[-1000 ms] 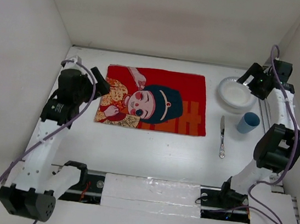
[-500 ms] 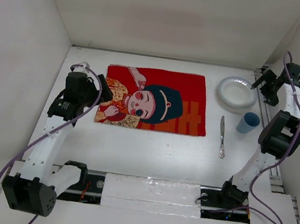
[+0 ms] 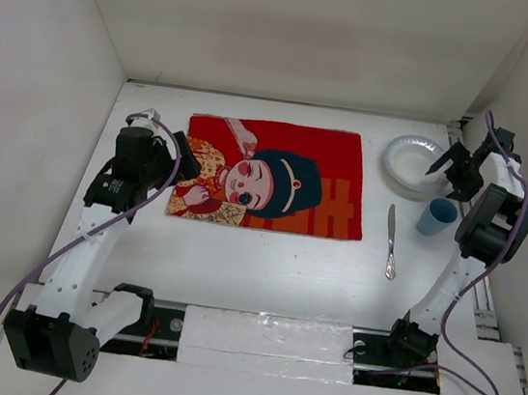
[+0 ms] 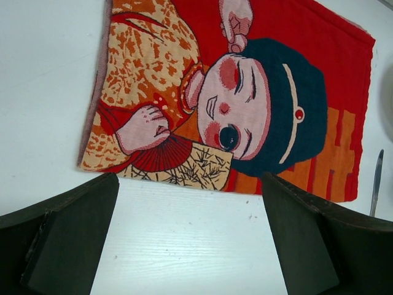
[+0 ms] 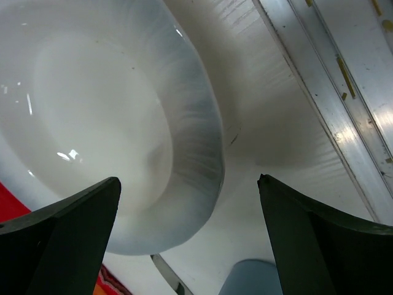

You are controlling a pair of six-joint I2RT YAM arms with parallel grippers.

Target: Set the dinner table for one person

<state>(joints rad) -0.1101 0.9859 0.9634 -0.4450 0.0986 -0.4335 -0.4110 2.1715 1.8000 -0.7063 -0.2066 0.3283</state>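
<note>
Hovering left arm (image 3: pixel 94 234): rises from the near left corner and runs up the left side of the worktop (image 3: pixel 265 266), wrist bent right toward the placemat (image 3: pixel 318 156).
Left fingers (image 3: pixel 181 151): spread apart, holding nothing, above the placemat's left edge; the wrist view shows the cartoon figure between them.
Worktop: white surface under everything, with the placemat at far centre.
Knife (image 3: pixel 391 239): lies just right of the placemat, handle toward the near edge.
Plate (image 3: pixel 407 163): white, on bare worktop at the far right, apart from the placemat.
Cup (image 3: pixel 437 217): blue, just on the near side of the plate, right of the knife.
Right arm (image 3: pixel 489 227): stretched up the right edge, elbow folded beside the cup, wrist turned toward the plate.
Right fingers (image 3: pixel 450 173): released wide, gripping nothing, over the plate's right rim.
Change, left: a second ago the hand was slightly higher; unchanged over the last half second.
Change, right: from the plate's far rim the fingers swung out toward the right wall, then came back nearer to the right rim.
Unmoved: placemat, knife, plate, cup.
</note>
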